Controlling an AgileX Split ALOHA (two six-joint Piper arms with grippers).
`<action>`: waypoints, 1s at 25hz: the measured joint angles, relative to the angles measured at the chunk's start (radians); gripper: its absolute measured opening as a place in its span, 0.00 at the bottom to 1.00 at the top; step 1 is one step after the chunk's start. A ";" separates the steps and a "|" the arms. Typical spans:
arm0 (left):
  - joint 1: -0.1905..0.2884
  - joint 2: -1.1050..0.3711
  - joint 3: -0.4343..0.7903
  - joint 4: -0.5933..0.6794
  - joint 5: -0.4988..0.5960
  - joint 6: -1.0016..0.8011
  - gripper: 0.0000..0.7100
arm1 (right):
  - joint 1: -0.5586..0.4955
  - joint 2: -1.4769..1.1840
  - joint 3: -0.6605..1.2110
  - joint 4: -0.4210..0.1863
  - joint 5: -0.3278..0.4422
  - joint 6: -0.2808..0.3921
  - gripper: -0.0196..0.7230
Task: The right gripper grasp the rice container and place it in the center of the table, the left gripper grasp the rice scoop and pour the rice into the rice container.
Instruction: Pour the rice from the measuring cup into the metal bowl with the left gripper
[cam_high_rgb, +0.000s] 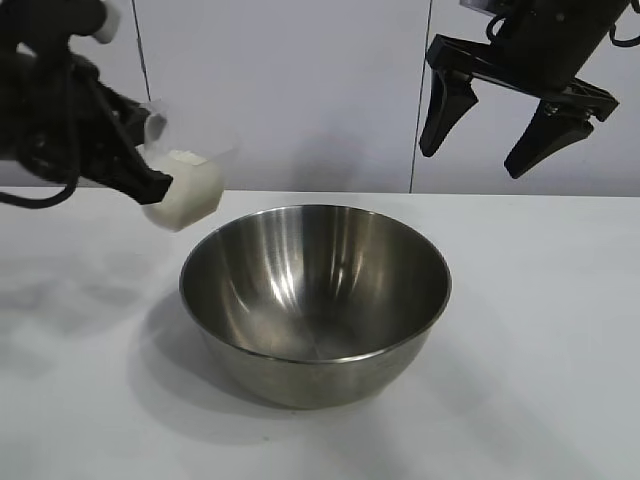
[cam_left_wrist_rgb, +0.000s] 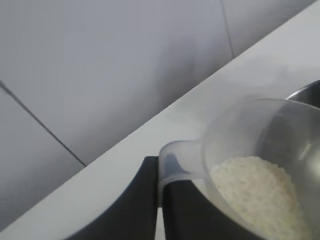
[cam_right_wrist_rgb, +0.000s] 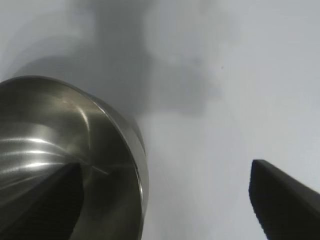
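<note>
The rice container, a large shiny steel bowl, stands empty in the middle of the white table. My left gripper is shut on the tab handle of the rice scoop, held in the air just left of the bowl's rim and tilted toward it. The scoop holds a heap of white rice. My right gripper hangs open and empty, high above the bowl's back right. In the right wrist view the bowl lies below one finger.
A pale panelled wall stands behind the table. Bare tabletop lies left, right and in front of the bowl.
</note>
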 joint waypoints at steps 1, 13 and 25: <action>-0.010 0.019 -0.017 0.000 0.013 0.049 0.01 | 0.000 0.000 0.000 0.000 0.000 0.000 0.87; -0.044 0.180 -0.063 0.082 -0.032 0.739 0.01 | 0.000 0.000 0.000 0.000 0.000 -0.006 0.87; -0.047 0.235 -0.066 0.211 -0.147 1.148 0.01 | 0.000 0.000 0.000 -0.013 -0.004 -0.038 0.87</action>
